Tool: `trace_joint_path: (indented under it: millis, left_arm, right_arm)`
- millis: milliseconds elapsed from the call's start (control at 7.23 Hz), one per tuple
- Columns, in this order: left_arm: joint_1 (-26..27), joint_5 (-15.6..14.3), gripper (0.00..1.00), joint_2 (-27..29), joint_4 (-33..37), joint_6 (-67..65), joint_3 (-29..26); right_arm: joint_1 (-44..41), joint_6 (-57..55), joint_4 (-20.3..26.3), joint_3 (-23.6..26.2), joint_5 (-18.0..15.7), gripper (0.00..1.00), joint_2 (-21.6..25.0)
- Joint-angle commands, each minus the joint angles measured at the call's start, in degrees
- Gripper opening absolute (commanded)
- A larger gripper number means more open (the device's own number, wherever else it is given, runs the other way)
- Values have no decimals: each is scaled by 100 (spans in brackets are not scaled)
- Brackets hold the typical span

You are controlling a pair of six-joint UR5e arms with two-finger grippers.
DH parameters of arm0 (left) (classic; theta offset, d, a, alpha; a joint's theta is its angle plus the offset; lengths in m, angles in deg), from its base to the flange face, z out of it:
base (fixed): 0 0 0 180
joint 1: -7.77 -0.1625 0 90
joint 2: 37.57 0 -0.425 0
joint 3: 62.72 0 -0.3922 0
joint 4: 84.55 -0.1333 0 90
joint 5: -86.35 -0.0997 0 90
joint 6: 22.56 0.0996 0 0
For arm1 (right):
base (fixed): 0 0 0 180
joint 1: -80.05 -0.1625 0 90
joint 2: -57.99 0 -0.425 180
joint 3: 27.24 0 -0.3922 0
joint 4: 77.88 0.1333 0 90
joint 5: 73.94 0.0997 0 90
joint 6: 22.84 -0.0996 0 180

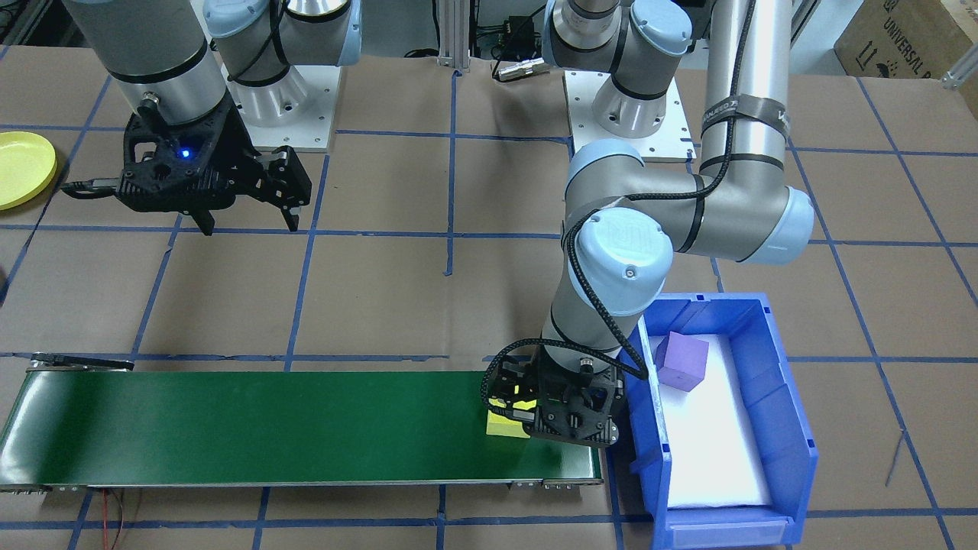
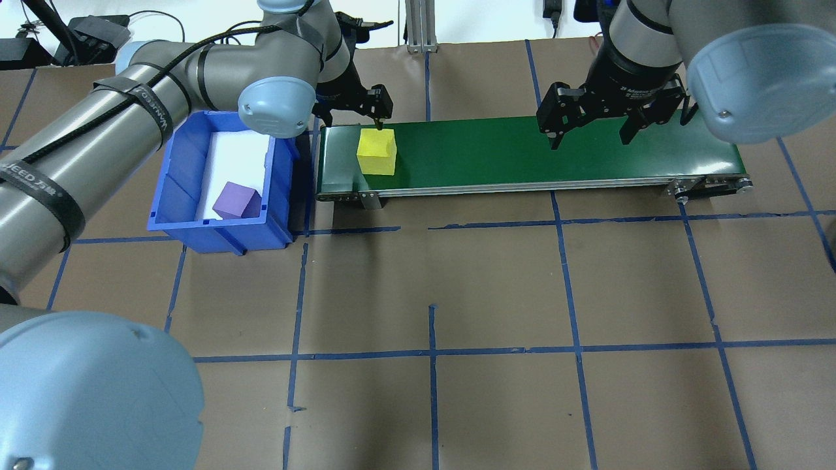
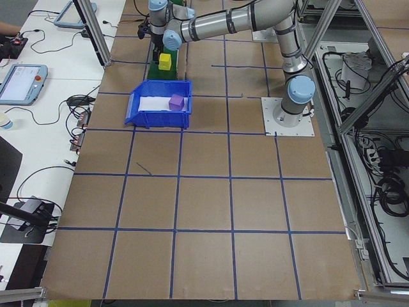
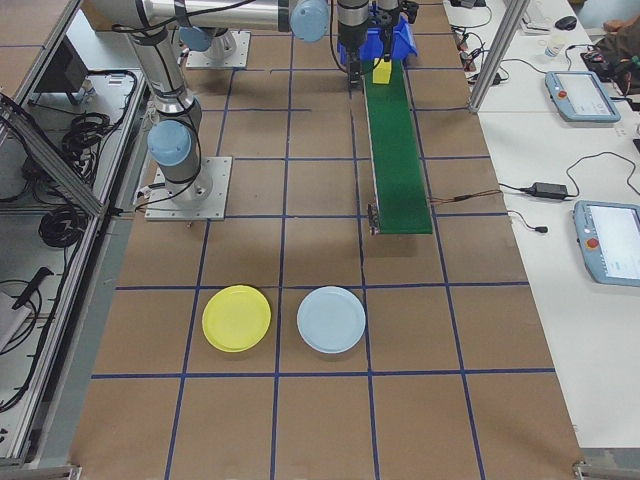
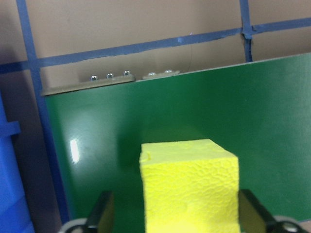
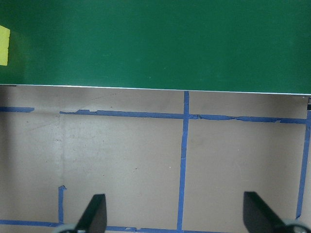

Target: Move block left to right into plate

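Task barely begun, by my read: yellow block [image 2: 377, 151] sits on the green belt [image 2: 522, 153] at its left end, next to the blue bin [image 2: 196, 222]; not yet carried right, not yet in the yellow plate [image 4: 236, 318], which lies on the surface [image 2: 457, 294] well apart from the belt's far end.

Left claw [image 5: 175, 213] is over the block w/ fingers [image 5: 101, 211] spread; small gaps show in the wrist view, so not pinching; whether it's touching I can't tell. Right claw [image 2: 591, 130] hangs over the bare table beside the belt, spread, nothing in it.

Left to do: block to the right end, pick up, drop in plate.

Count: 2 blocks (1 yellow, 1 purple block [image 2: 238, 200] in bin); 2 plates (yellow, pale blue plate [image 4: 331, 319]); 1 bin; 1 belt; 2 arms.
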Motion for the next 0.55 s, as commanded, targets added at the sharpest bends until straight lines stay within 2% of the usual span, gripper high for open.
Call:
trace_joint_path:
  millis: [0, 138, 415]
  left_arm:
    - [-670, -150, 100, -367, -58, 881, 113]
    - [-1153, -150, 100, -692, 125, 1791, 428]
    - [-1875, -168, 100, -932, 49, 3679, 1184]
  right_arm:
    - [-1, 0, 0, 0, 0, 100, -3]
    - [-1, 0, 0, 0, 0, 100, -3]
    - [86, 44, 9, -44, -9, 100, -11]
